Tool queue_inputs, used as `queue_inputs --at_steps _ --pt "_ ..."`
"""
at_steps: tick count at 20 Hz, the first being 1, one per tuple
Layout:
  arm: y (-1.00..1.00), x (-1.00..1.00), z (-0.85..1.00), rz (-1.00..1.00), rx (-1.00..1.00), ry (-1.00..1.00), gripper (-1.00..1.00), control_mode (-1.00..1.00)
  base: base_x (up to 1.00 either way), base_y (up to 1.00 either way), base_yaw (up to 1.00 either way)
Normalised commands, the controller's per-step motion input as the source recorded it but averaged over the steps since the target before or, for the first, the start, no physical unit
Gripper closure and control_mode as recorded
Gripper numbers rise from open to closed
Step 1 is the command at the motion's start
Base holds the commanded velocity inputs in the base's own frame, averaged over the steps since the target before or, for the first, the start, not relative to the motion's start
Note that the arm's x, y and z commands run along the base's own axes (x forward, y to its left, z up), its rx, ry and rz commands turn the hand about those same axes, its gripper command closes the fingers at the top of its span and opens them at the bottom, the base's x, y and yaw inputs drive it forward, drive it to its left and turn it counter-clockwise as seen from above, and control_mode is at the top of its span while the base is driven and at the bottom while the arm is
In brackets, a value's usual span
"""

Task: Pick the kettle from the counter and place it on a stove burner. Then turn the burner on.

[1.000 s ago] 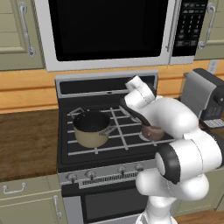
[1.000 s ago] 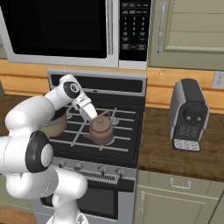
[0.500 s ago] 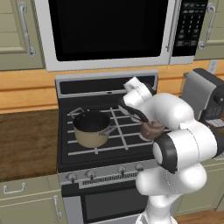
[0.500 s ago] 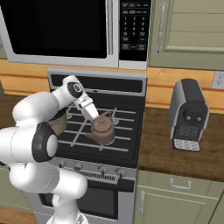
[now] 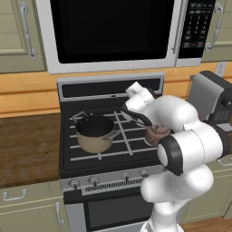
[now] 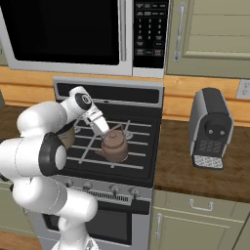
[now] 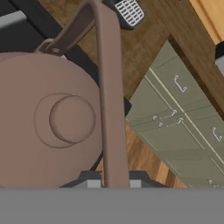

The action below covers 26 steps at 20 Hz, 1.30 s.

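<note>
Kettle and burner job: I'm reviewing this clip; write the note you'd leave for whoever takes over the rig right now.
Gripper: jaws shut on the kettle's arched handle.
Kettle: over the stove's right front grate, upright, beside the tan saucepan on the left burner. Whether its base already rests on the grate bars I cannot tell.
Done: kettle picked off the counter and brought to the stove.
Left: confirm it sits on the stove burner, release the handle, then turn the matching knob in the front knob row to switch the burner on.
</note>
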Motion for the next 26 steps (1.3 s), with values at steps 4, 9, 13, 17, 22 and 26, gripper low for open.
queue_inputs --at_steps 4,9,13,17,22,26 --pt "0.00 0.02 0.00 0.00 0.00 0.00 -1.00 -1.00 0.00 0.00 0.00" --pt "0.00 0.02 0.00 0.00 0.00 0.00 -1.00 -1.00 0.00 0.00 0.00" --pt "0.00 0.28 0.09 0.00 0.00 -0.11 -1.00 -1.00 0.00 0.00 0.00" --pt "0.09 0.29 0.09 0.00 0.00 -0.21 -1.00 -1.00 0.00 0.00 0.00" --pt "0.27 0.34 0.01 0.00 0.00 -0.26 -1.00 -1.00 0.00 0.00 0.00" --pt "0.25 0.13 0.17 0.00 0.02 -0.35 -1.00 -1.00 0.00 0.00 0.00"
